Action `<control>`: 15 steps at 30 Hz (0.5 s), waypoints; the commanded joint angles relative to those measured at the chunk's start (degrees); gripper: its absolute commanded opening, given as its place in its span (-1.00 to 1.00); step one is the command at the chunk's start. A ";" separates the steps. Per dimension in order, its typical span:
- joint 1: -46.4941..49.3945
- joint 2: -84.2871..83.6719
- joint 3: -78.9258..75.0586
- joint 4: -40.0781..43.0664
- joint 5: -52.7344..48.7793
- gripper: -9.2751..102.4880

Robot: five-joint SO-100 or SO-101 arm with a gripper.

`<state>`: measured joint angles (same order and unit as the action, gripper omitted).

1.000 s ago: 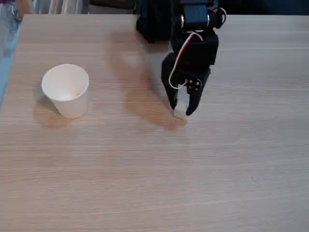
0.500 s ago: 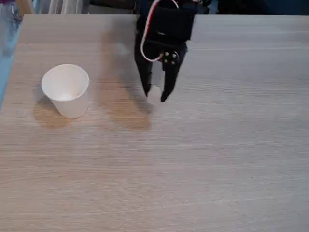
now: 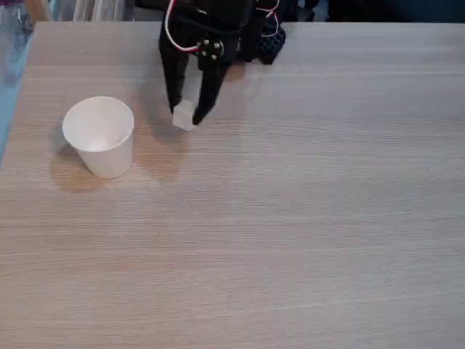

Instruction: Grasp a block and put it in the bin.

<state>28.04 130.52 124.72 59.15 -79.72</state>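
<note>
In the fixed view a small white block [image 3: 183, 115] hangs above the table between two black fingers. My gripper [image 3: 186, 114] is shut on it, pointing down from the arm at the table's far edge. The bin [image 3: 99, 136], a white paper cup with a wide round rim, stands upright on the table to the left of the gripper, about a cup's width away. The cup's inside looks empty.
The light wooden table [image 3: 290, 233] stretches wide in front and to the right. The arm's black base [image 3: 240, 22] stands at the far edge. The table's left edge runs close to the left of the cup.
The gripper has lifted off the table and swung left and back with the block in it, from right of centre to close beside the cup.
</note>
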 commanded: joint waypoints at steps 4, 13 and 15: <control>5.36 1.14 -0.26 -2.20 -1.49 -0.81; 10.90 -3.96 -5.10 -4.31 -2.20 -0.81; 11.51 -5.27 -6.86 -4.39 -2.46 -0.81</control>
<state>38.67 126.21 121.64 55.46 -81.56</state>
